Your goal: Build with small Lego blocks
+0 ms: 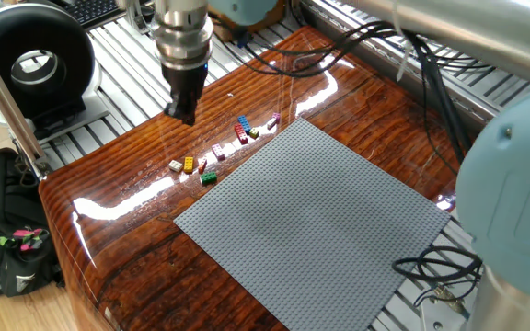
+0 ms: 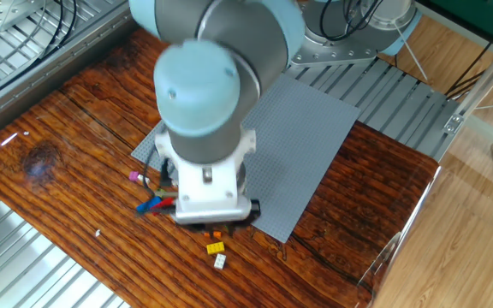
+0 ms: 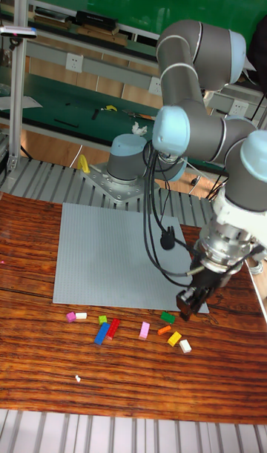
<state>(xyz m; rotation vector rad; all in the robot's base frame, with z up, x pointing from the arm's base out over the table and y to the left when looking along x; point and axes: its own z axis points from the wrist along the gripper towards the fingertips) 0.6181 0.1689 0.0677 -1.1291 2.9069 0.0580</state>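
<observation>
The small Lego blocks (image 1: pixel 218 152) lie scattered in a loose row on the wooden table beside the grey baseplate (image 1: pixel 311 221). In the tall fixed view the row runs from a pink block (image 3: pixel 71 316) past blue (image 3: pixel 101 334), red (image 3: pixel 113 328) and green (image 3: pixel 167 317) ones to a yellow (image 3: pixel 174 339) and a white one (image 3: pixel 185 345). My gripper (image 3: pixel 194 306) hangs above the table at the right end of that row, by the baseplate's corner. Its fingers (image 1: pixel 184 108) look pressed together, with no block visible between them. In the other fixed view the wrist hides the gripper; yellow (image 2: pixel 216 248) and blue (image 2: pixel 148 205) blocks show.
Black cables (image 1: pixel 339 51) trail across the far side of the table (image 1: pixel 118 239) and hang from the arm (image 3: pixel 159 230). Slatted metal surrounds the table. A black round device (image 1: pixel 33 64) stands off the table's left, and a bag (image 1: pixel 3 230) sits on the floor.
</observation>
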